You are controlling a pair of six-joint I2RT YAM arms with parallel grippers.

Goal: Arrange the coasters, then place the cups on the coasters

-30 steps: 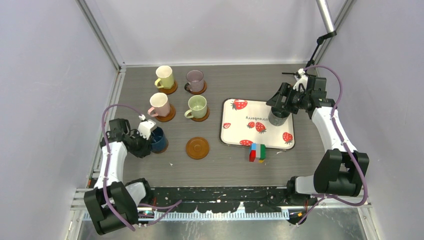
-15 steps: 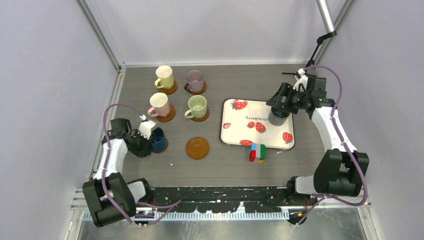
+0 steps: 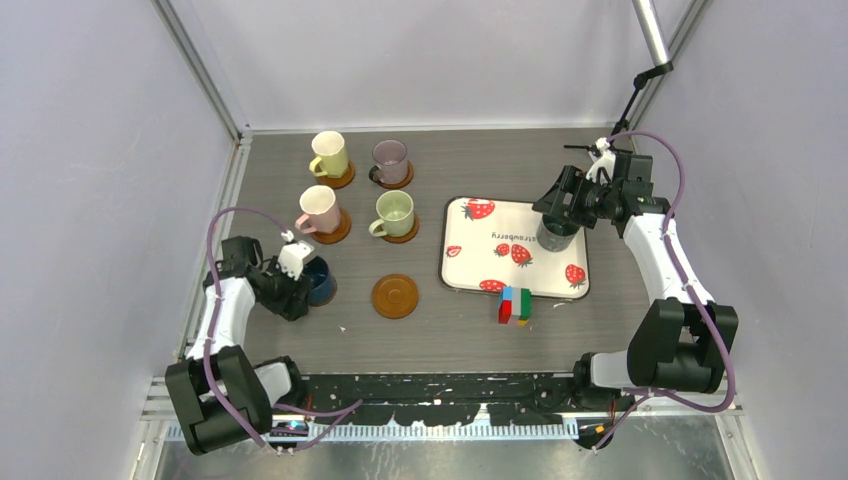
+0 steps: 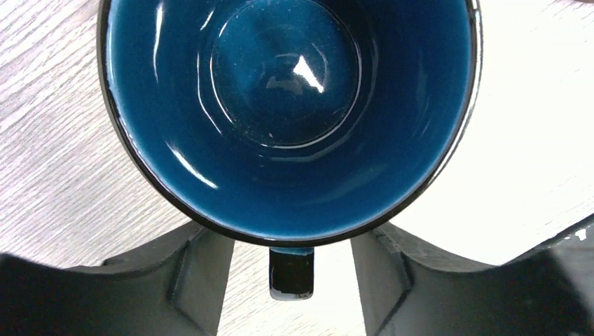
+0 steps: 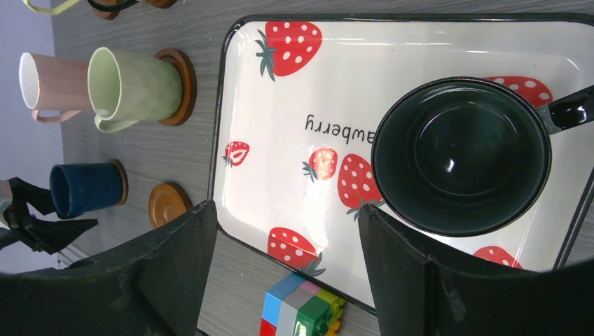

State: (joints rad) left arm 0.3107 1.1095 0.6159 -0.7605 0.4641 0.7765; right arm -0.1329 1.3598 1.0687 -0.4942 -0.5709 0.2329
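Here, left jaws parted, astride handle of blue cup (image 4: 287, 119), right jaws wide, above grey cup (image 5: 462, 154).

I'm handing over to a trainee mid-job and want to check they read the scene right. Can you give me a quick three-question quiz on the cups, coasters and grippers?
1. How many coasters bear no cup?
2. True or false: the grey cup stands on the tray.
3. Which cup's handle lies between the fingers of the left gripper? A pink, B blue, C green.

Key
1. One: the coaster left of the tray.
2. True.
3. B: the blue cup. The fingers stand apart on either side of its handle and do not touch it.
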